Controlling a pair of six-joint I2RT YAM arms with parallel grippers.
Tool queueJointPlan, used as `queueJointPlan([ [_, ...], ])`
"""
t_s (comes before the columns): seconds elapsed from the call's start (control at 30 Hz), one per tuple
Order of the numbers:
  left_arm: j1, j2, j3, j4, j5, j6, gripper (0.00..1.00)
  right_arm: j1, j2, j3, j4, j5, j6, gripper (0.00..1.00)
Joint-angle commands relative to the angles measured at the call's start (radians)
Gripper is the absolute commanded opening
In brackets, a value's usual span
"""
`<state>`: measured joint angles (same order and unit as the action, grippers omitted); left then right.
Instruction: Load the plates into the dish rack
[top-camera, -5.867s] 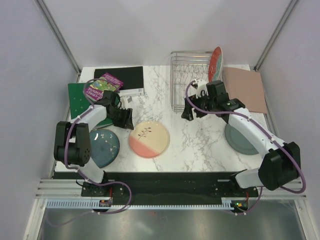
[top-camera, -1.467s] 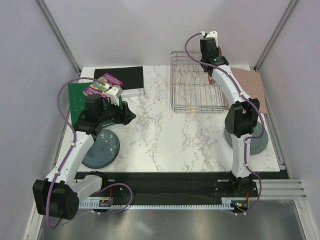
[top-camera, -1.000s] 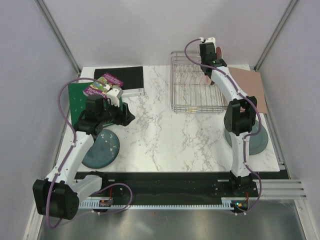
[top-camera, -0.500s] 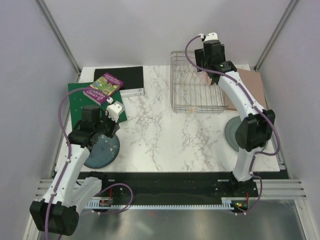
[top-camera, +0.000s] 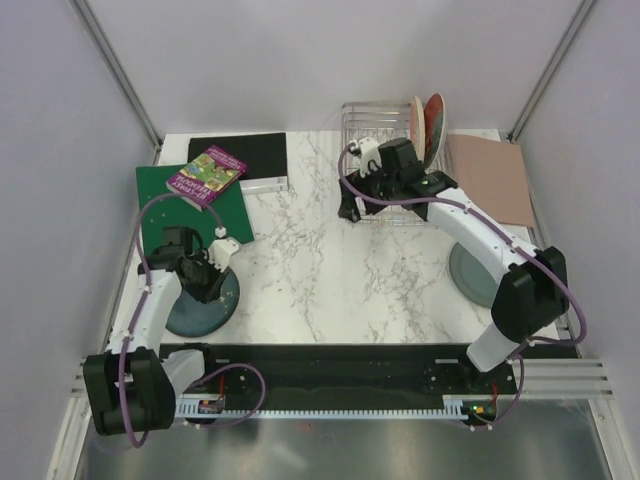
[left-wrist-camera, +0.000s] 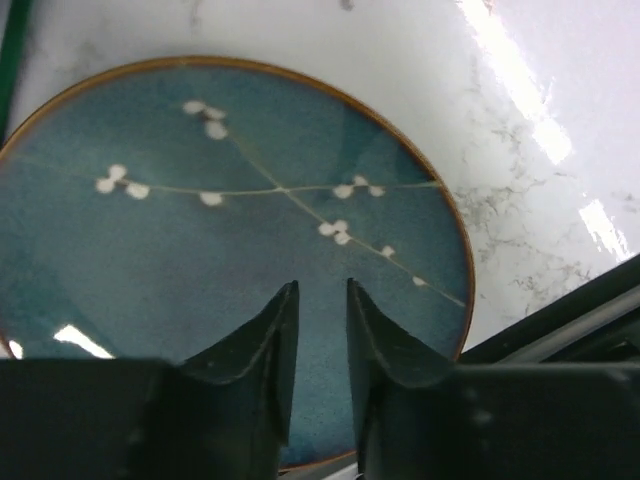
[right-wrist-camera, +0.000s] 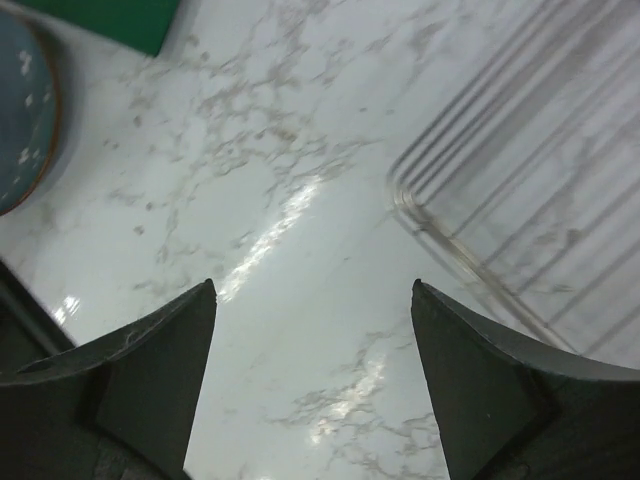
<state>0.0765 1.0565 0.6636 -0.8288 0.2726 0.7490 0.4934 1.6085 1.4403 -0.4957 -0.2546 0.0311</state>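
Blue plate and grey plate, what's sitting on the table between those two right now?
Nothing. In the top view the table is bare marble all the way from the blue plate across to the grey plate.

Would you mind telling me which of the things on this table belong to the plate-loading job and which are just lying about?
Part of the job:
dish rack
cream plate and red plate, standing in the rack
teal plate
grey-green plate

Just lying about:
green binder
purple book
black mat
brown board
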Motion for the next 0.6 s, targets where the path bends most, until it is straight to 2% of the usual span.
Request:
queueJointPlan([
  [0.0,0.129,-0.013,0.076,0.051,0.045,0.012,0.42,0.088,0.069,-0.009,0.011,-0.305,0.018,0.84],
  [0.03,0.179,-0.019,0.083,0.057,0.039,0.01,0.5,0.1,0.12,0.006,0.016,-0.363,0.026,0.83],
  [0.13,0.3,-0.039,0.108,0.069,0.056,0.012,0.56,0.154,0.242,0.049,0.074,-0.454,0.094,0.82],
  [0.2,0.348,-0.065,0.132,0.069,0.074,-0.002,0.65,0.197,0.313,0.095,0.149,-0.552,0.174,0.81],
  [0.23,0.371,-0.076,0.151,0.071,0.077,-0.014,0.66,0.214,0.39,0.113,0.167,-0.581,0.197,0.81],
  [0.3,0.371,-0.107,0.168,0.068,0.08,-0.065,0.66,0.266,0.464,0.178,0.23,-0.644,0.272,0.79],
  [0.47,0.373,-0.151,0.223,0.059,0.065,-0.239,0.71,0.352,0.672,0.296,0.38,-0.692,0.435,0.79],
  [0.5,0.373,-0.168,0.229,0.053,0.063,-0.261,0.8,0.364,0.697,0.314,0.408,-0.696,0.475,0.79],
  [0.53,0.371,-0.177,0.234,0.03,0.066,-0.278,0.85,0.369,0.74,0.339,0.437,-0.699,0.505,0.79],
  [0.57,0.373,-0.184,0.244,0.02,0.069,-0.307,0.86,0.372,0.758,0.353,0.466,-0.696,0.548,0.79],
])
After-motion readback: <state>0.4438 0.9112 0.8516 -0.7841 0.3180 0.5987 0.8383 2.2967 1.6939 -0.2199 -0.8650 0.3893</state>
